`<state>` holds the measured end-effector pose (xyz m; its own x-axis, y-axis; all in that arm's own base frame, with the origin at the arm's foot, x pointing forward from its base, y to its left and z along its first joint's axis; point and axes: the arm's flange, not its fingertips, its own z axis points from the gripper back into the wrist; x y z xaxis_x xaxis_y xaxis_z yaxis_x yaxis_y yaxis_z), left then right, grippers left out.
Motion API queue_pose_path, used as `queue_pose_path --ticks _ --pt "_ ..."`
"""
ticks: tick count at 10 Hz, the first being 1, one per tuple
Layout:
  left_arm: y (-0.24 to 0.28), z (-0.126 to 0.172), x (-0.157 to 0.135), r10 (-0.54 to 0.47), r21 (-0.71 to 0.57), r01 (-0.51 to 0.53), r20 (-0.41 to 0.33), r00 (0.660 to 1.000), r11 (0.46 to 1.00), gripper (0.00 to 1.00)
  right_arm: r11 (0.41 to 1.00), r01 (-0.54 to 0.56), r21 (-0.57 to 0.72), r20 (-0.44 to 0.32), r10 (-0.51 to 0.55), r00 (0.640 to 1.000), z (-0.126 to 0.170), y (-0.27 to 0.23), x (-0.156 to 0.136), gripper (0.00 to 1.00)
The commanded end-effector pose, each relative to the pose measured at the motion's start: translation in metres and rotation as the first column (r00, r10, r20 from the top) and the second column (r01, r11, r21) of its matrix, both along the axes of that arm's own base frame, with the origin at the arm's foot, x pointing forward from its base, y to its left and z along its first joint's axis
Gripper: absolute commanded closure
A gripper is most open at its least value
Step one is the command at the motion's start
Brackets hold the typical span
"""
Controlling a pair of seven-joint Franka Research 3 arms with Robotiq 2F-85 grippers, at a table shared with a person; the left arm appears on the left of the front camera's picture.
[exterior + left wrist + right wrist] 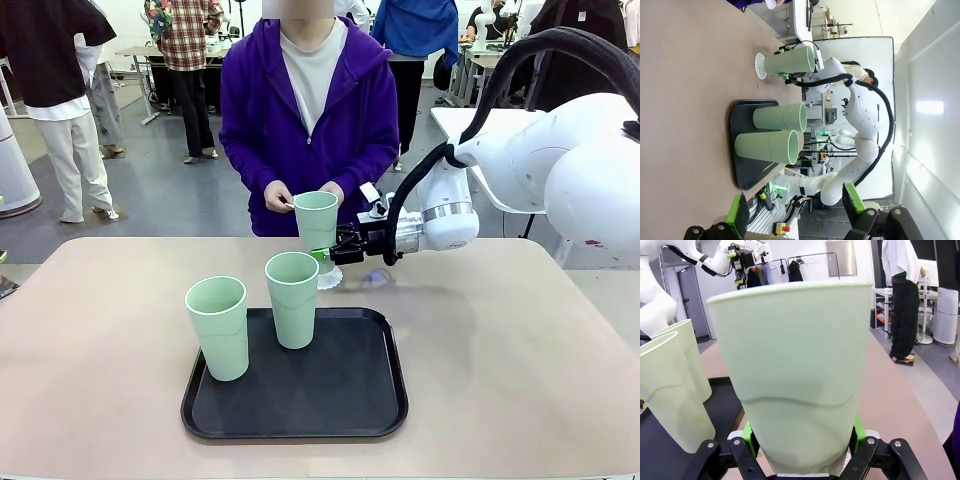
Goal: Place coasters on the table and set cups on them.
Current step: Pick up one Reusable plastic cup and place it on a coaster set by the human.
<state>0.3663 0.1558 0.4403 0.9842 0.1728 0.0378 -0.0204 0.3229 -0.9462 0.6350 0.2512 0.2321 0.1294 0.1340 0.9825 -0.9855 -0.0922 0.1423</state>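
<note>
- The right gripper (322, 255) is closed around the lower part of one cup (316, 215). Its green pads press on opposite sides of the cup, as the right wrist view shows close up (802, 440).
- That cup is held upright with its base just above a white lacy coaster (332, 279). The coaster lies on the table (500, 350) near the middle of its far edge, just beyond the far edge of the black tray (330, 400).
- The tray sits towards the table's near edge, around the middle.
- Two more cups stand upright on the tray, apart from each other. One (218, 325) is at the tray's left edge, and the other (292, 298) is near its far edge.
- The left gripper (794, 207) has its jaws spread wide and holds nothing. It hangs well clear of the tray.
- A person in a purple hooded top stands at the far edge of the table. Their hands (278, 196) are just behind the gripped cup and hold something small and white that I cannot make out.
</note>
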Motion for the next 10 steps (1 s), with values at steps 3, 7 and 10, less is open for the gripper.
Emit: queue_pose_path --ticks 3,7,10 --pt "-0.0004 0.0018 0.0001 0.003 -0.010 -0.003 0.009 1.000 1.000 0.00 1.000 -0.021 -0.020 -0.003 0.020 1.000 -0.0110 0.0001 0.0003 0.18" --pt "-0.0004 0.0018 0.0001 0.003 -0.010 -0.003 0.009 1.000 1.000 0.00 0.999 -0.019 -0.025 -0.014 0.019 1.000 -0.0150 -0.0033 -0.0001 0.18" --pt "-0.0004 0.0018 0.0001 0.003 -0.010 -0.003 0.009 1.000 1.000 0.00 1.000 -0.016 -0.022 0.001 0.016 1.000 -0.0152 -0.0048 0.0033 0.18"
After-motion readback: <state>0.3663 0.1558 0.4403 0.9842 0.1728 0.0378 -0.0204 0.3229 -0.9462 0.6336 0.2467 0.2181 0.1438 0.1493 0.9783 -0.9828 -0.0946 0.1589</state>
